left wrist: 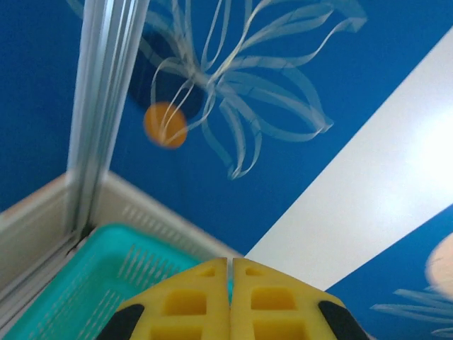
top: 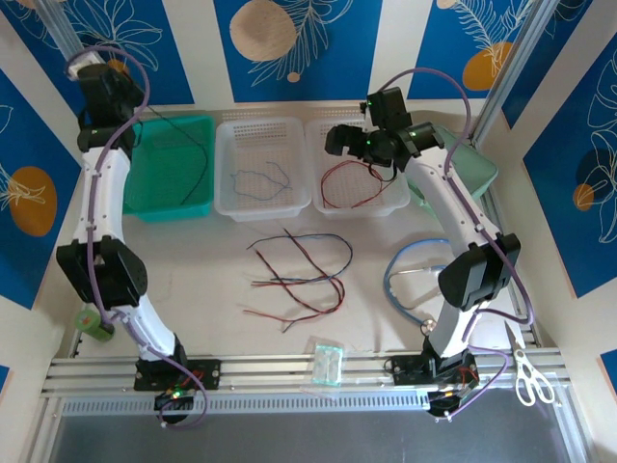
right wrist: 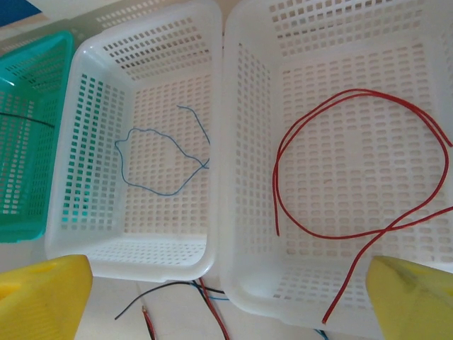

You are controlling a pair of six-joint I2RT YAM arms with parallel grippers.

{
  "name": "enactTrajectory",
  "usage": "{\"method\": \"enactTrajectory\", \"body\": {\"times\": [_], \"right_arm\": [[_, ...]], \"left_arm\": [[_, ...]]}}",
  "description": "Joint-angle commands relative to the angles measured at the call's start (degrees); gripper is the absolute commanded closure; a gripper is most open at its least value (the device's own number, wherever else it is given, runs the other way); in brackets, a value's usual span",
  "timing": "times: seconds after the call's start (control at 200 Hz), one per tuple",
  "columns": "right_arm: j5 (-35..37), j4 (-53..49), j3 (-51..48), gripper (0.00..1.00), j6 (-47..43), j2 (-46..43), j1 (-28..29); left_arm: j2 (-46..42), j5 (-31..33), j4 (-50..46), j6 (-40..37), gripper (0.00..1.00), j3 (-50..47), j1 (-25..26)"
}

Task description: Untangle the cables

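Up top from the overhead cam first: four baskets sit in a row along the far side of the table [top: 193, 280]. The green basket [top: 169, 207] on the left has a black cable [top: 200, 154] in it, the left white basket [top: 262, 207] has a blue cable [top: 260, 178], and the right white basket [top: 359, 206] has a red cable [top: 349, 178]. The rest of the cables [top: 299, 275] are a loose red, black and blue tangle on the bare table, near of the baskets. A stethoscope [top: 405, 280] lies just right of that tangle, and scissors [top: 526, 374] are at the near right corner. The right gripper [top: 337, 143] hangs over the right white basket. The left arm is folded back toward the far left corner.

Left wrist cam: the left gripper [left wrist: 231, 265] has its yellow fingers [left wrist: 184, 304] pressed flat together, the black cable between them. It's pointing up at the blue leaf-print wall, with a corner of the green basket [left wrist: 78, 290] below.

Right wrist cam: the right gripper [right wrist: 226, 304] is spread wide and holds nothing. It looks down on the blue cable [right wrist: 152, 188] in the left white basket [right wrist: 141, 35] and the red cable [right wrist: 275, 205] looped in the right white basket [right wrist: 244, 177]. Ends of the tangle [right wrist: 205, 294] poke in along the near edge.
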State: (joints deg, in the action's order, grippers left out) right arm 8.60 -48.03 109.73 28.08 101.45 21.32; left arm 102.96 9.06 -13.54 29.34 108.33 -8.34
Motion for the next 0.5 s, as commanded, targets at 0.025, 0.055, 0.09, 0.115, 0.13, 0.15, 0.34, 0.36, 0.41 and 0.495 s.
{"method": "enactTrajectory", "body": {"times": [0.025, 0.055, 0.09, 0.115, 0.13, 0.15, 0.34, 0.36, 0.41, 0.495], "right_arm": [[-1.6, 0.6, -0.8, 0.0, 0.4, -1.3, 0.2], [-1.6, 0.4, -0.5, 0.0, 0.4, -1.1, 0.3], [-1.7, 0.4, -0.3, 0.01, 0.6, -1.0, 0.3], [-1.9, 0.5, -0.2, 0.01, 0.8, -0.8, 0.4], [-2.0, 0.6, -0.1, 0.01, 0.9, -0.8, 0.3], [-2.1, 0.7, -0.1, 0.0, 0.9, -0.7, 0.3], [-2.4, 0.5, 0.6, 0.0, 0.7, -0.4, 0.9], [-2.5, 0.4, 0.6, 0.01, 0.7, -0.4, 1.0], [-2.4, 0.2, 0.6, 0.0, 0.5, -0.7, 1.0], [-2.1, 0.2, -0.1, 0.0, 0.1, -1.3, 1.0]], "left_arm": [[1.0, 4.3, -2.9, -3.4, 1.0, -1.6, 1.3], [1.5, 5.4, -4.3, -4.0, 1.0, -1.6, 2.0], [2.1, 7.1, -5.4, -4.8, 1.0, -1.8, 2.8], [2.4, 8.4, -6.0, -5.3, 1.0, -2.3, 3.3], [2.5, 9.6, -6.0, -5.5, 1.0, -2.6, 3.8], [2.6, 10.6, -6.1, -5.9, 1.0, -3.1, 4.3], [6.8, 11.2, -8.3, -7.0, 1.0, -4.5, 6.2], [7.6, 10.9, -9.3, -6.7, 1.0, -4.1, 6.2], [9.8, 9.3, -11.7, -6.2, 1.0, -2.8, 6.2], [12.9, 6.6, -14.8, -4.3, 1.0, -1.2, 6.1]]}}
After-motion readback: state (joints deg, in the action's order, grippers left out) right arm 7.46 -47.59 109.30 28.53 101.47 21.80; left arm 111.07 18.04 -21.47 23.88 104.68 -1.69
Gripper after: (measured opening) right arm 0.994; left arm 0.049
